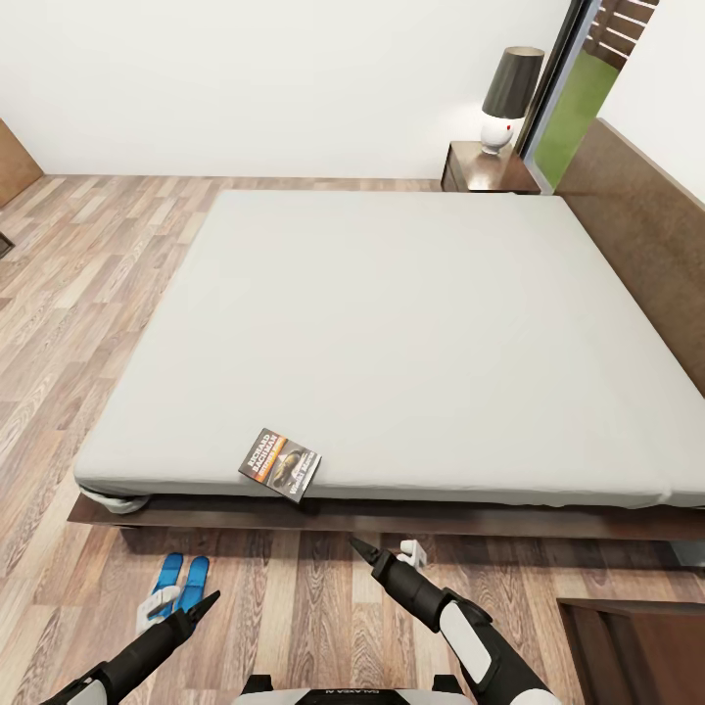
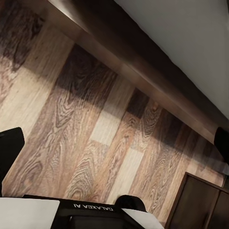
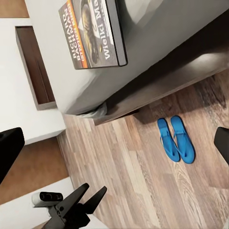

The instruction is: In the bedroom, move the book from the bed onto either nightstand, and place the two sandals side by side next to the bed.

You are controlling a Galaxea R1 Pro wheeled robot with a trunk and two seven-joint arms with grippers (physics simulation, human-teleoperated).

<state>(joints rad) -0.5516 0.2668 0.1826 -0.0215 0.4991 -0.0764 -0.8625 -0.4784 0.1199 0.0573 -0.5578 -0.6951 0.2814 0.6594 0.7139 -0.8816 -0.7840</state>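
The small thin paperback book with black and orange cover and white block lettering (image 1: 281, 464) lies flat on the pale grey-white mattress of the big low bed (image 1: 392, 323), right at the near edge, toward the near-left corner, one corner about at the mattress lip. In the right wrist view the same book (image 3: 93, 32) sits at the mattress edge above the dark brown wooden platform frame (image 1: 392, 517).

The pair of bright blue flip-flop sandals (image 1: 180, 582) is on the brown wood-plank floor (image 1: 88, 323), side by side, roughly parallel, just off the bed's near-left corner, close to the frame but not touching it. Also clear in the right wrist view (image 3: 176, 139).

The small dark reddish-brown wooden nightstand (image 1: 487, 168) stands at the far side of the bed next to the brown headboard (image 1: 646, 235), with a white-based table lamp with a dark shade (image 1: 509, 98) on top. Another dark brown wooden piece of furniture (image 1: 636, 651) is at near right on the floor.

The left gripper (image 1: 199, 609) hangs over the floor just beside the sandals, fingers spread wide, nothing between them. The right gripper (image 1: 370, 554) is over the floor just in front of the bed frame, below the book, holding nothing; whether its jaws are apart I cannot tell.
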